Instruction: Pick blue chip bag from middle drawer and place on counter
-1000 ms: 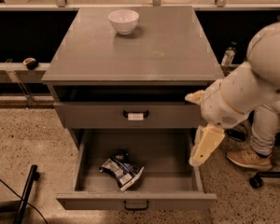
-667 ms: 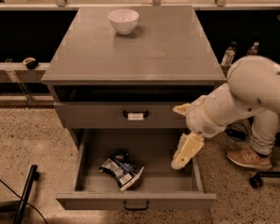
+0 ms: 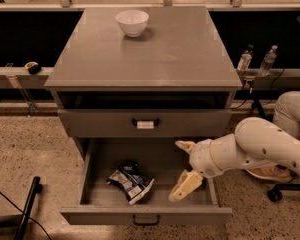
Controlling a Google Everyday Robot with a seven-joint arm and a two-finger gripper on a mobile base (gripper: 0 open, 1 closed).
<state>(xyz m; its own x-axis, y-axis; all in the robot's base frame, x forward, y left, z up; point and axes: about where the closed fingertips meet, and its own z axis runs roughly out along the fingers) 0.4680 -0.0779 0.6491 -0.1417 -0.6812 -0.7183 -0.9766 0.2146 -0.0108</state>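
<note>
The gripper [image 3: 183,166] hangs over the right part of the open middle drawer [image 3: 90,215]. Its two pale fingers [image 3: 186,185] are spread wide, one pointing up-left near the drawer's back and the other slanting down toward the drawer floor. Nothing sits between them and they hold nothing. Whether the lower fingertip touches the drawer floor cannot be told. The white arm [image 3: 262,145] reaches in from the right, and its far end is cut off by the picture's edge.

The blue chip bag [image 3: 130,181] lies crumpled on the drawer floor, left of centre and towards the front, apart from the gripper. Its white patches show, but the print is too small to read.

The back of the drawer is hidden under the shut drawer front above it, whose handle [image 3: 145,123] bears a white label. The counter [image 3: 155,54] on top carries only a white bowl [image 3: 132,22], near its back edge. Two bottles [image 3: 256,60] stand behind the cabinet on the right. A small dark thing [image 3: 32,67] on the left ledge is hard to make out, and a black bar [image 3: 28,207] at lower left is cut off.
</note>
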